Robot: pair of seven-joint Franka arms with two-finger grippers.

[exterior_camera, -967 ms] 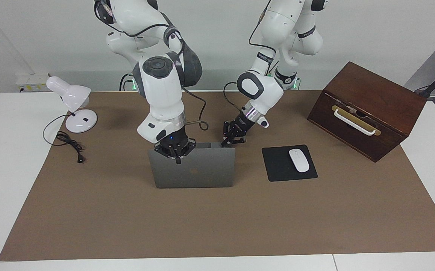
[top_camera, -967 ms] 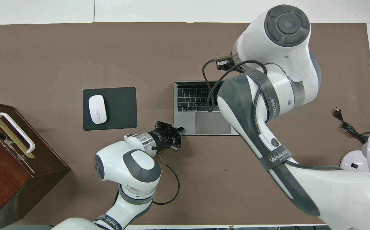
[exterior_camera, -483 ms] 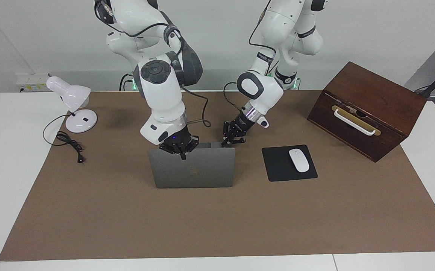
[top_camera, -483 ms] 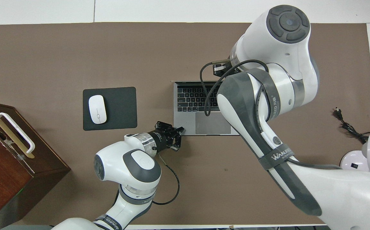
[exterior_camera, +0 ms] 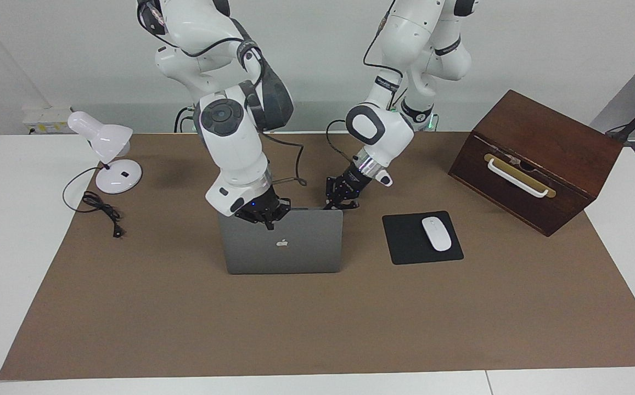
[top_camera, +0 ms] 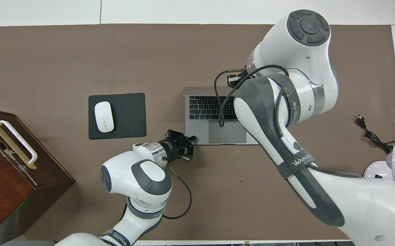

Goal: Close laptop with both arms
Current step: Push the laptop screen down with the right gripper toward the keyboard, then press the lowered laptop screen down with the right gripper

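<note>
Mid-mat, the laptop (exterior_camera: 281, 246) stands open — lid upright, apple logo lit, keyboard toward the robots. Right gripper (exterior_camera: 264, 215) sits on the lid's top edge; whether its fingers are spread or pinched, I cannot tell. Left gripper (exterior_camera: 341, 198) is at the base's corner nearest the mouse pad (exterior_camera: 405, 241) — finger spread unreadable too.
</note>
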